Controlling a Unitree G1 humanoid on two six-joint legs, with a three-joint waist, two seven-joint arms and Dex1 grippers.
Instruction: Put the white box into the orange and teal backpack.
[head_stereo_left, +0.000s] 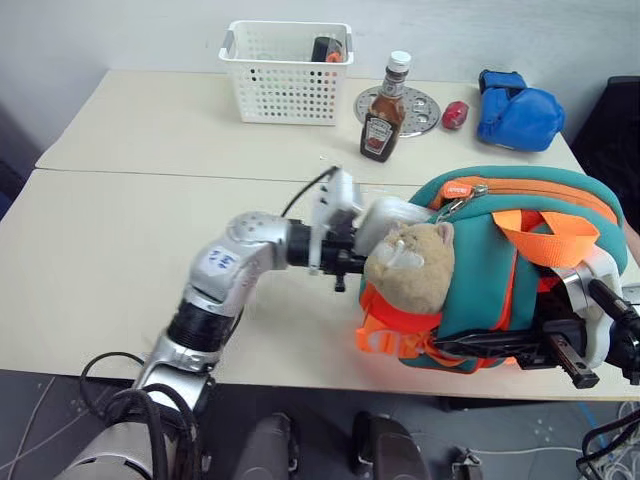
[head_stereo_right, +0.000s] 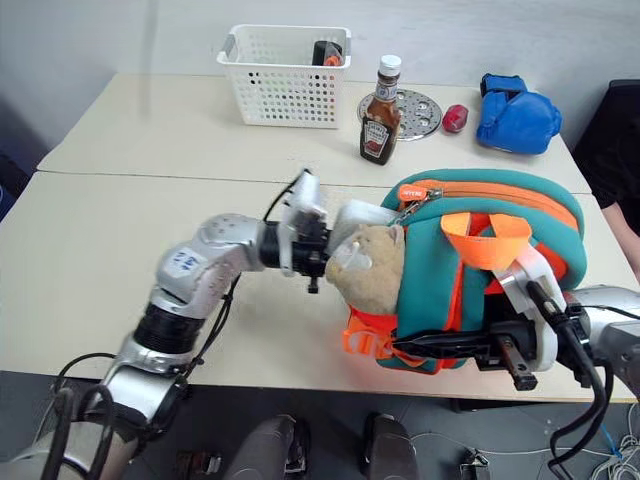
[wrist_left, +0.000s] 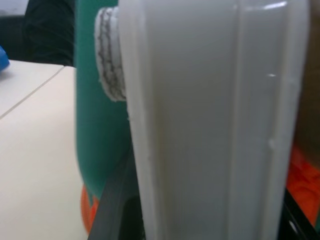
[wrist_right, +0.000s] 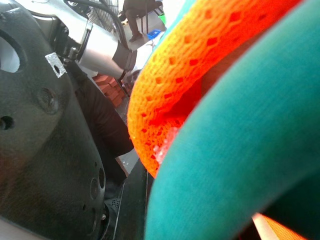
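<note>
The orange and teal backpack (head_stereo_left: 500, 255) stands near the table's front right edge, with a tan plush toy (head_stereo_left: 412, 265) hanging on its left side. My left gripper (head_stereo_left: 362, 238) points right and is shut on the white box (head_stereo_left: 388, 216), whose far end sits against the backpack's upper left, behind the plush toy. Up close, the white box (wrist_left: 210, 125) runs between the dark fingers, next to teal fabric. Low on the backpack's front, my right gripper (head_stereo_left: 470, 347) is shut on the backpack's lower fabric. Orange mesh and teal cloth (wrist_right: 240, 130) press against it.
At the back of the table stand a white perforated basket (head_stereo_left: 285, 75), a brown sauce bottle (head_stereo_left: 383, 118), a round metal plate (head_stereo_left: 412, 108), a small red thing (head_stereo_left: 455, 114) and a blue boxing glove (head_stereo_left: 518, 114). The table (head_stereo_left: 120, 250) is bare on the left.
</note>
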